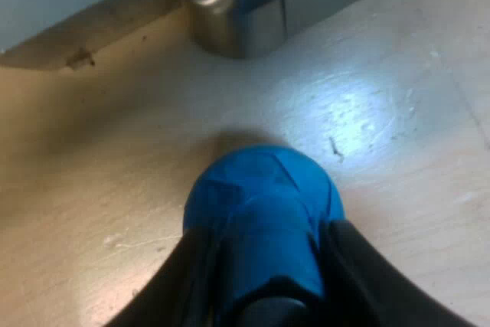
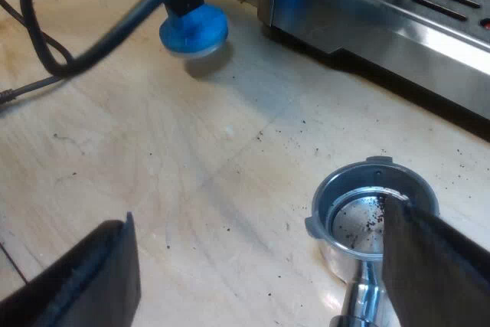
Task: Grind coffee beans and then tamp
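Tamper [image 1: 264, 212]: blue, rigid, likely dense with a smooth knob, so it could twist in a light pinch. Best taken at the neck, where the left gripper [image 1: 268, 254] has its fingers clamped either side. It sits at or just over the table [image 2: 153, 151], near the machine [image 2: 383, 13] front, well apart from the holder [image 2: 356, 220]. The holder lies loose on the table, only a scatter of grounds in the basket. Right gripper [image 2: 258, 210] is spread wide, gripping nothing, one finger by the holder rim.
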Robot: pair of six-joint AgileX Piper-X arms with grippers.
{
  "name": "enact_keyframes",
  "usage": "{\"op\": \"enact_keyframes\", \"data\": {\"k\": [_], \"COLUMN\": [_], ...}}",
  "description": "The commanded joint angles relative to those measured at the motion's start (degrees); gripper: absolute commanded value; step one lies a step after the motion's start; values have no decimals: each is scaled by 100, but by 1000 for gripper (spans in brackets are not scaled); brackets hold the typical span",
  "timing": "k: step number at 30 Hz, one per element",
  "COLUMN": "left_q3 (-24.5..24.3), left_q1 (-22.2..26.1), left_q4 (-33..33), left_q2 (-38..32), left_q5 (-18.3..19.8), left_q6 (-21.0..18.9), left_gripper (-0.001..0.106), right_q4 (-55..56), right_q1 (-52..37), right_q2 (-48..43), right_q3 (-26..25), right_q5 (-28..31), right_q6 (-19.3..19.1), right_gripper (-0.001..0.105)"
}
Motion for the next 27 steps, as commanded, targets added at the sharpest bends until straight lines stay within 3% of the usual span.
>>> {"op": "enact_keyframes", "data": {"k": [1, 7, 14, 17, 19, 22, 27], "left_q3": [-1, -1, -48, -99, -150, -281, -719], "left_q1": [-1, -1, -1, -1, -1, -1, -1], "left_q4": [-76, -95, -39, 11, 84, 245, 681], "left_q2": [88, 528, 539, 539, 539, 539, 393], "left_q5": [-34, -34, -34, -34, -34, -34, -34], "left_q6": [44, -73, -61, -24, -25, 66, 108], "left_gripper": [0, 0, 2, 19, 45, 68, 72], "right_q4": [6, 6, 6, 6, 6, 49, 245], "right_q1": [-23, -23, -23, -23, -23, -23, -23], "right_q2": [-29, -29, -29, -29, -29, -29, -29], "right_q3": [-53, -53, -53, -53, -53, -53, -113], "right_q5": [-35, -35, -258, -296, -296, -326, -490], "right_q6": [-71, -71, -71, -71, -71, -71, 57], "right_gripper": [67, 67, 67, 67, 67, 67, 67]}}
